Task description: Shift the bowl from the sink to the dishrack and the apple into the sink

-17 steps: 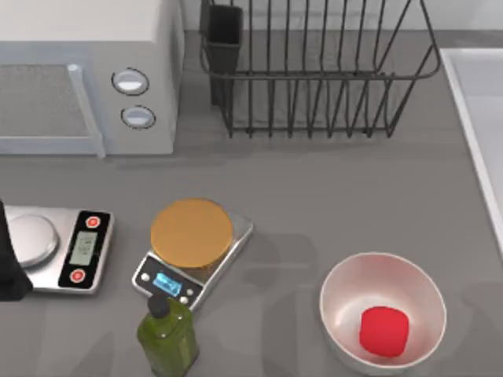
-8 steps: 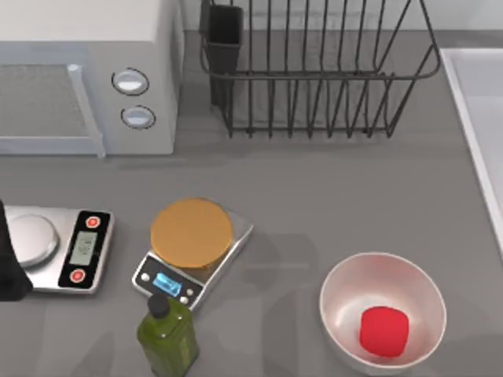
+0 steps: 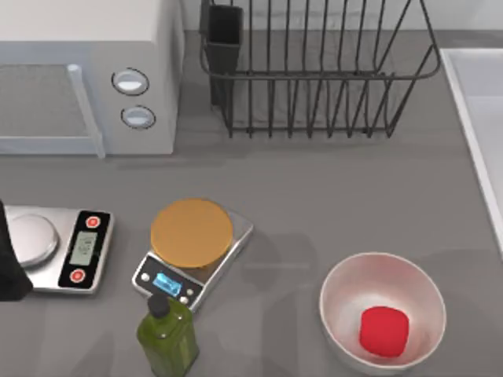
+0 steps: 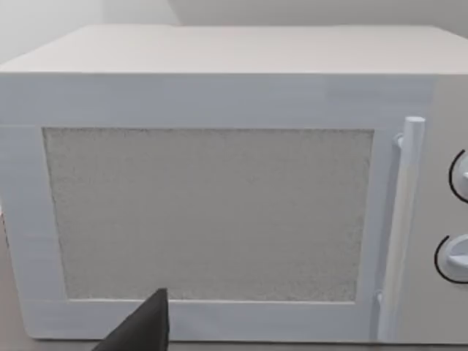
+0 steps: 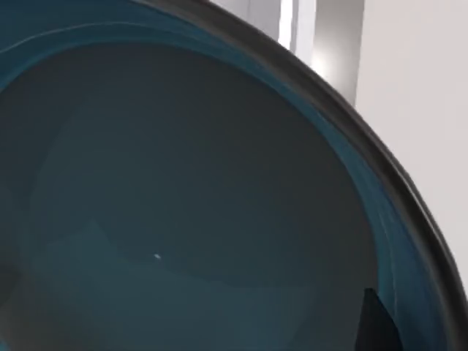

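The apple (image 3: 384, 331) sits inside the pale bowl (image 3: 338, 314) at the table's (image 3: 330, 196) five o'clock. The dishrack (image 3: 314, 75) stands at twelve o'clock, the sink (image 3: 475, 94) at two o'clock. The teal bowl's (image 5: 183, 219) inside looms close before the right wrist camera. The left arm (image 3: 9, 259) rests at nine o'clock. Whether either tool is spread or pressed together, I cannot tell.

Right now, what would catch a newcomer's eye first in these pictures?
The red apple lying inside the pale bowl at the table's front right. Behind it, the black dishrack stands bare beside the white microwave, and the right wrist view looks closely into the teal bowl.
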`<state>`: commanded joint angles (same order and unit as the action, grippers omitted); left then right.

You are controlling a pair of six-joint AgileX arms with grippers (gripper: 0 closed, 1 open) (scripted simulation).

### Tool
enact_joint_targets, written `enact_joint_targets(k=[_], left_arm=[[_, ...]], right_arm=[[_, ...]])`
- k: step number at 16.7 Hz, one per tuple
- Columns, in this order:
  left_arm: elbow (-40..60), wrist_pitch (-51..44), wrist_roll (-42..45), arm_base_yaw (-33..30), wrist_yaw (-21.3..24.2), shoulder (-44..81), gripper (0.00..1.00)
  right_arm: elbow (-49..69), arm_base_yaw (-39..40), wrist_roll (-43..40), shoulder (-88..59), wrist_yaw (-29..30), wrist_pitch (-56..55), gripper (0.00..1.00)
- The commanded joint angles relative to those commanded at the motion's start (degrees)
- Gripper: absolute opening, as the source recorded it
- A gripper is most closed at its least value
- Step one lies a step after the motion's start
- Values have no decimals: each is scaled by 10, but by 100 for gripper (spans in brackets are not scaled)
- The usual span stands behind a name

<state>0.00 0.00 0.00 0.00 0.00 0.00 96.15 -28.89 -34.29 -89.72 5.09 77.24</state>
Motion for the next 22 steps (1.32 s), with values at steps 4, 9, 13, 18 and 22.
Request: enact_joint_targets(k=[4,9,13,18,22], left_arm=[[0,0,0,0,0,0,100],[0,0,0,0,0,0,100],[0,0,0,0,0,0,100],[0,0,0,0,0,0,100],[0,0,0,0,0,0,100]], right_arm=[[9,203,99,-28,99,-167,0],[4,469,223,-57,236,-417,0],[-6,630,300,-65,333,-606,0],[-14,734,351,-58,410,-753,0],[-14,744,356,-57,420,-769,0]])
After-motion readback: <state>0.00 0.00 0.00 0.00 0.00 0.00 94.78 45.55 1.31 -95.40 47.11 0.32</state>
